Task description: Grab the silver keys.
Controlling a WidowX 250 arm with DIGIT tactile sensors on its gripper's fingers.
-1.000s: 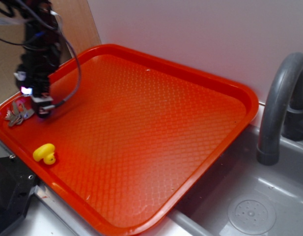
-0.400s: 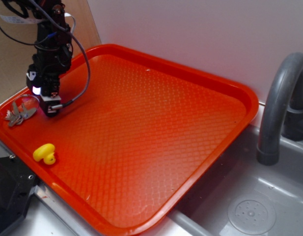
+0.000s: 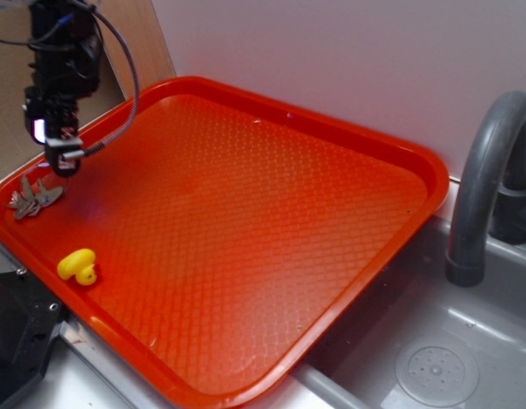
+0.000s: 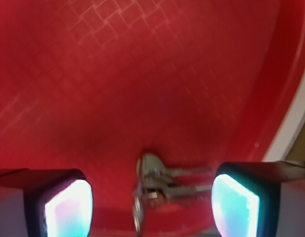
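Note:
The silver keys (image 3: pixel 32 198) lie fanned out on the red tray (image 3: pixel 271 221) in its left corner. In the wrist view the keys (image 4: pixel 159 182) lie on the tray floor between my two glowing fingertips (image 4: pixel 68 207). My gripper (image 3: pixel 63 164) hangs above the tray, just up and to the right of the keys, clear of them. Its jaws are wide open and empty. It also shows in the wrist view (image 4: pixel 152 205).
A small yellow duck (image 3: pixel 78 266) sits on the tray near its left front edge. A grey faucet (image 3: pixel 488 170) and a sink with a drain (image 3: pixel 436 372) are to the right. The tray's raised rim (image 4: pixel 276 113) runs close by the keys.
My gripper rose and moved back left, from beside the keys to a higher spot above and just right of them. The keys and the duck have not moved.

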